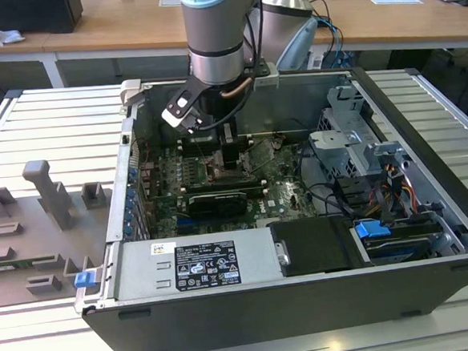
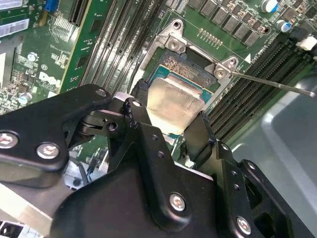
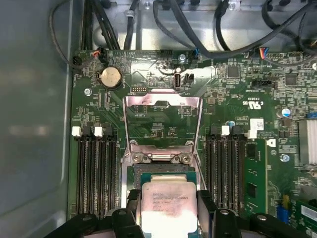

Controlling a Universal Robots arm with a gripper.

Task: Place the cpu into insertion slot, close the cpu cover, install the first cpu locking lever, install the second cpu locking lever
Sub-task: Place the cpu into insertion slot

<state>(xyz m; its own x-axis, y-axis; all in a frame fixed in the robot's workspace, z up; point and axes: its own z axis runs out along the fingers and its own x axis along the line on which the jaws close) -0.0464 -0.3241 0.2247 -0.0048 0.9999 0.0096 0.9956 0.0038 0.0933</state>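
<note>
- Wooden desks (image 1: pixel 128 34) line the back of the room. Nearer you, an open computer case (image 1: pixel 227 312) lies on the slatted metal bench (image 1: pixel 45 116), and the arm reaches down into it.
- You have the hand (image 2: pixel 171 113) clamped on the cpu (image 2: pixel 173 99), with a finger pressed against each of two opposite edges.
- You are holding the cpu low over the insertion slot (image 2: pixel 187 67), covering most of it. It is not seated yet.
- The cpu cover (image 3: pixel 143 100) stands swung open beyond the slot, between the two banks of memory slots (image 3: pixel 94 173).
- Treat the cpu as light and stiff, with a smooth metal top that would likely slip under a loose grip.
- Its underside and the slot's contacts are probably fragile, so grip it by the edges only, keep it level and do not force it.
</note>
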